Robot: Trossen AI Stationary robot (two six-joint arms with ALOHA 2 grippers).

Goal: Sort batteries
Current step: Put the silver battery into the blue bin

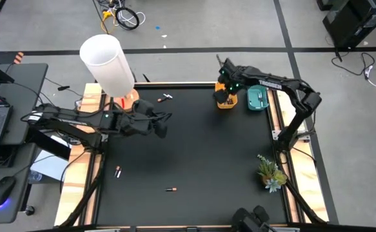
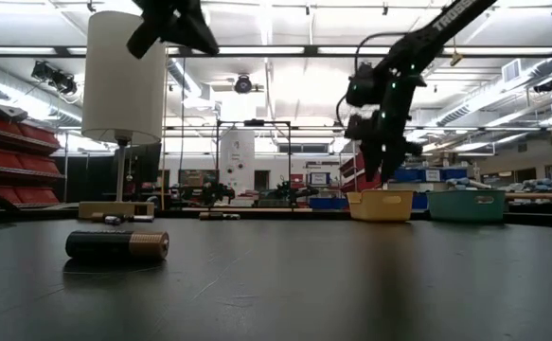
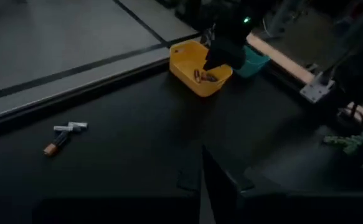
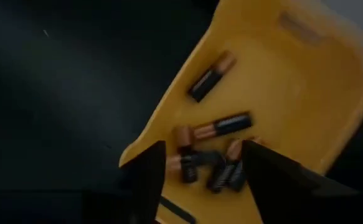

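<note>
Batteries lie scattered on the black table: one dark copper-tipped battery near the front edge, another one beside it, a small cluster toward the far edge. The left gripper hangs mid-table, fingers together, holding nothing visible. Farthest off, the right gripper, fingers spread apart, hovers over the batteries in the yellow tray, next to the teal tray.
</note>
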